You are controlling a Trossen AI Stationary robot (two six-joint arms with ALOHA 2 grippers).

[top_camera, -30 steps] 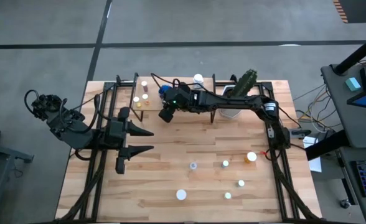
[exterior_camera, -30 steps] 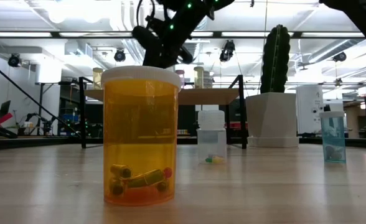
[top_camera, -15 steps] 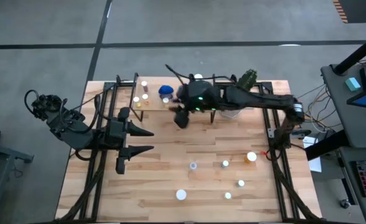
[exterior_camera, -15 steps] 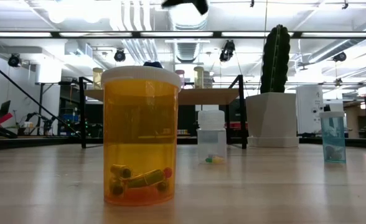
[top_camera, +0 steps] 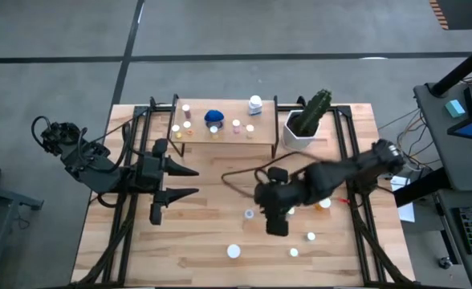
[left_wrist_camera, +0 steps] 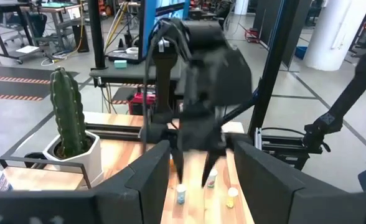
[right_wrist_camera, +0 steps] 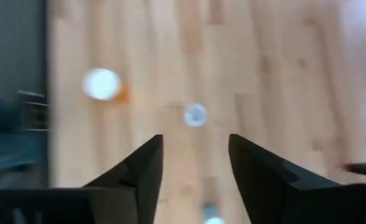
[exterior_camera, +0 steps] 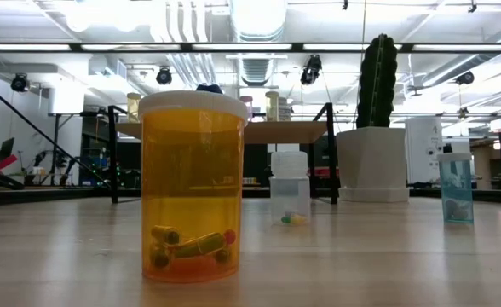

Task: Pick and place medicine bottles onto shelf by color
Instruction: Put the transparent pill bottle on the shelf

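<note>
The right gripper (top_camera: 276,227) hangs over the near middle of the table (top_camera: 212,241), above the loose bottles. In its wrist view its fingers (right_wrist_camera: 139,171) stand apart with tabletop and a bottle showing between them and nothing held. A clear bottle (top_camera: 249,214) stands just beside the gripper, an orange bottle (top_camera: 324,203) further right.

The left gripper (top_camera: 194,181) waits at the left of the table, fingers (left_wrist_camera: 149,180) spread and empty.

The shelf (top_camera: 220,128) stands at the far side, left of the cactus pot (top_camera: 299,136). On it are a blue bottle (top_camera: 213,117), a white bottle (top_camera: 255,103) and several small ones.

From table level, a large orange bottle (exterior_camera: 192,188) stands nearest, a clear one (exterior_camera: 290,189) behind it, and a blue-tinted one (exterior_camera: 457,188) to the right.
</note>
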